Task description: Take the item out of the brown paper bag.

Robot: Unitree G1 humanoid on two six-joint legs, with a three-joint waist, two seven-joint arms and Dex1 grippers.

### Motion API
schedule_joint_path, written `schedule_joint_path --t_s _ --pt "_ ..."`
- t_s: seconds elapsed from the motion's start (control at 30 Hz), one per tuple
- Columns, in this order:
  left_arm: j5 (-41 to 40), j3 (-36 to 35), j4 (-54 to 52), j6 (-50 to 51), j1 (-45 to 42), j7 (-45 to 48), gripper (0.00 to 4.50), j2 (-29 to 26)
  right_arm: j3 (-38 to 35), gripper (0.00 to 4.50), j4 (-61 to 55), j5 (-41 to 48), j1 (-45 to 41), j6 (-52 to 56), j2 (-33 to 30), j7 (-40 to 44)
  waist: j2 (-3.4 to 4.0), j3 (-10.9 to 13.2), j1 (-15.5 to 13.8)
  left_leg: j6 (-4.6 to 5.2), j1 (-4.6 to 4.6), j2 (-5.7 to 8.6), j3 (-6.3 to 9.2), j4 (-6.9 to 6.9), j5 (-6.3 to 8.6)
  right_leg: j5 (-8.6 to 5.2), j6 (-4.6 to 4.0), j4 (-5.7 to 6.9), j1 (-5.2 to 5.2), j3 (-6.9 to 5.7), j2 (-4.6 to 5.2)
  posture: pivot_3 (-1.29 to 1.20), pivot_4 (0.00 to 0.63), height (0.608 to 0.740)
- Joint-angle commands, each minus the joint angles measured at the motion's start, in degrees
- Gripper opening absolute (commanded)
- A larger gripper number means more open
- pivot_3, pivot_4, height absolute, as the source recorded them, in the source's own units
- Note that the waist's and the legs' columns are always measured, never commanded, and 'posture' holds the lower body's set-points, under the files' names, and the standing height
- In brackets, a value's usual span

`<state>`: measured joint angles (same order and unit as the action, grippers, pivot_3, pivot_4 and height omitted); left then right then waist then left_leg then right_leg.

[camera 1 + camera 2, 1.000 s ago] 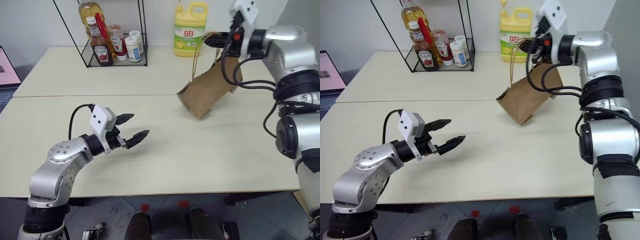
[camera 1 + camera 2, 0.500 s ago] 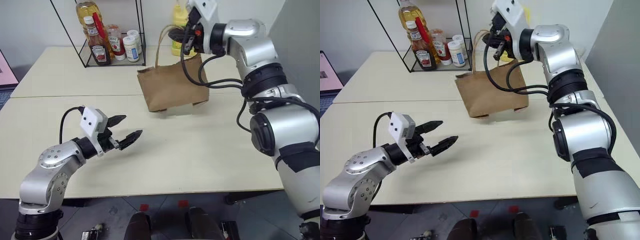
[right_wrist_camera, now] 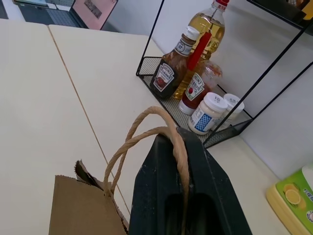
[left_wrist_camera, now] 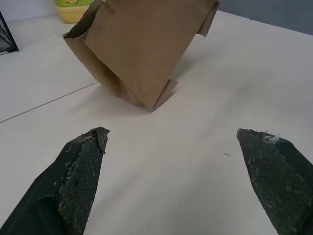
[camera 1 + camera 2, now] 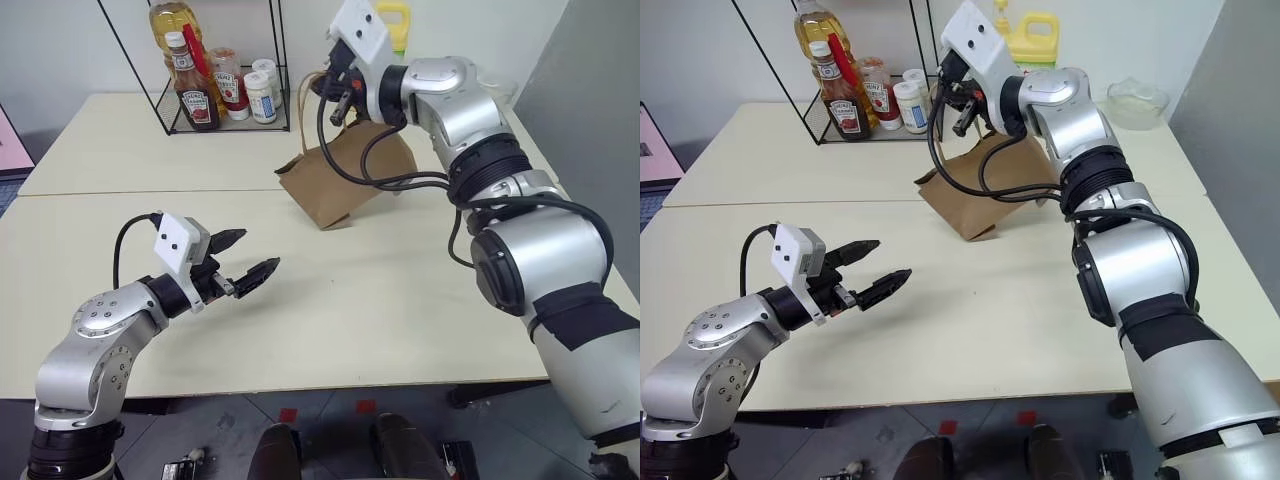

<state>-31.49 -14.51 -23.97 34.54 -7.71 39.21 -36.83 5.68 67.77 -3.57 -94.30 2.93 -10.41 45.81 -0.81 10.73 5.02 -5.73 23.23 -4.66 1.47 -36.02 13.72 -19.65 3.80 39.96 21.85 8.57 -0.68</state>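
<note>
A pale cream table (image 5: 400, 300) carries a black wire rack (image 5: 232, 118) at its far edge, and a tilted brown paper bag (image 5: 335, 185) touches down on one corner.

- The bag (image 5: 340, 180) hangs tilted, its mouth turned away from the head camera, so its inside cannot be seen.
- The right arm (image 5: 440, 95) and its cables cover the bag's upper right part.
- In the left wrist view the bag's top is cut off by the picture's edge.
- In the right wrist view the bag (image 3: 85, 208) runs off the edge, with a torn corner and the cord handles (image 3: 146, 134) showing.
- The yellow jug (image 5: 1035, 35) stands mostly behind the right arm; its label is too small to read.
- The oil bottle (image 5: 170, 25) on the rack is cut off at its top.
- A laptop (image 5: 655, 140) is cut by the picture's left edge.
</note>
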Motion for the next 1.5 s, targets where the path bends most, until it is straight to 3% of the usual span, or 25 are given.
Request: schedule_joint_path --t_s 0.03,0.57,1.5 --pt "-0.5 -1.4 -0.8 -1.1 0.0 -0.5 4.5 -0.2 -1.2 0.04 -1.3 0.4 -5.0 -1.4 0.7 -1.8 0.0 0.0 0.0 0.01 0.01 0.0 0.0 0.0 0.0 0.0 0.0 0.0 0.01 0.0 0.0 0.0 0.15 0.74" --pt "0.1 -0.4 0.1 -2.2 -0.7 -0.4 4.5 0.1 -1.1 0.04 -1.8 0.6 -3.2 0.9 4.2 -3.3 -0.02 0.0 0.0 -0.14 0.2 0.0 0.04 -0.03 -0.08 0.0 -0.01 0.05 0.19 -0.06 0.0 0.0 0.15 0.74" --pt "1.5 2.0 3.4 -4.1 -3.9 1.6 4.5 -0.3 3.2 0.04 -14.9 -2.5 6.3 12.4 -1.6 1.4 -0.06 0.0 0.0 -0.16 0.24 0.0 0.04 -0.05 -0.09 0.01 -0.01 0.09 0.24 -0.08 0.0 0.0 0.15 0.74"
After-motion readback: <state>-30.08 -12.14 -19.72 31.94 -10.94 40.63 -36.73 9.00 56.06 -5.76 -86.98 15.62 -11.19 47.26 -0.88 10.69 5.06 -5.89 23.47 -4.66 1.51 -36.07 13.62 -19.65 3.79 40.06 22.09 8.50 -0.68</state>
